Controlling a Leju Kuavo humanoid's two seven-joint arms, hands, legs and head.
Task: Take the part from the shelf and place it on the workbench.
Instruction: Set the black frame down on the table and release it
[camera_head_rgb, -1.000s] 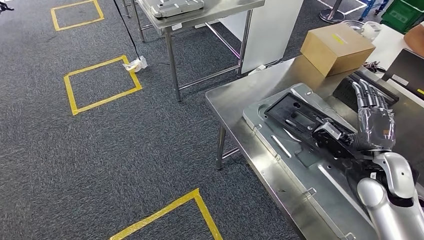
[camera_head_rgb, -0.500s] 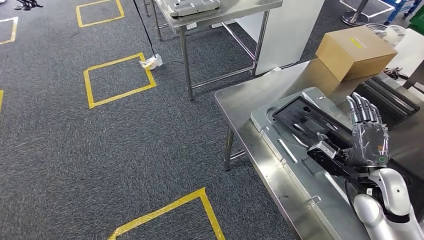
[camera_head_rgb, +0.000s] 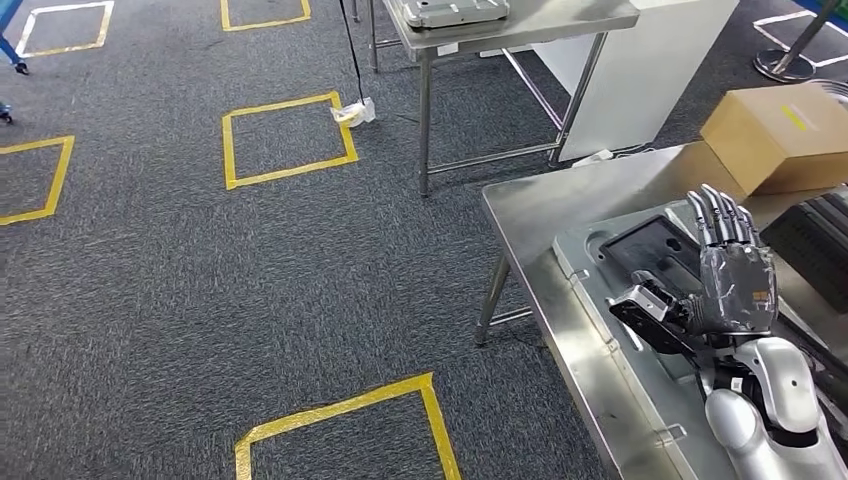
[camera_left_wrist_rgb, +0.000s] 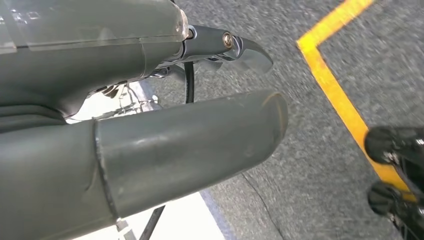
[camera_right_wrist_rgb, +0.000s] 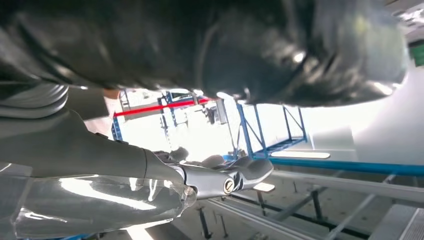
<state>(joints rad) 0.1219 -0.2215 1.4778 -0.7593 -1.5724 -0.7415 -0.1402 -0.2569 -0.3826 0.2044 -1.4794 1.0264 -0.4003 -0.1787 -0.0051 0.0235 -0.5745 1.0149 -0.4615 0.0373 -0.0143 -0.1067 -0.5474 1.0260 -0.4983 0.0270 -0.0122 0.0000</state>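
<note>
The part (camera_head_rgb: 598, 272), a large grey metal panel with a black insert (camera_head_rgb: 650, 245), lies flat on the steel workbench (camera_head_rgb: 530, 205) at the right. My right hand (camera_head_rgb: 735, 285) is raised over the panel's near half with its fingers stretched up and apart, holding nothing. In the right wrist view that hand (camera_right_wrist_rgb: 125, 180) points up at bright light and blue racking. My left hand (camera_left_wrist_rgb: 150, 125) hangs over the grey carpet beside a yellow tape line, thumb and finger apart and nothing in them.
A cardboard box (camera_head_rgb: 780, 135) and a black tray (camera_head_rgb: 815, 245) sit on the workbench beyond the part. A second steel table (camera_head_rgb: 530, 20) carrying another panel (camera_head_rgb: 450, 10) stands at the back, beside a white cabinet (camera_head_rgb: 650, 70). Yellow tape squares (camera_head_rgb: 290, 140) mark the carpet.
The whole picture has slid right as the camera turned left. My right hand has swung left across the part, fingers still spread.
</note>
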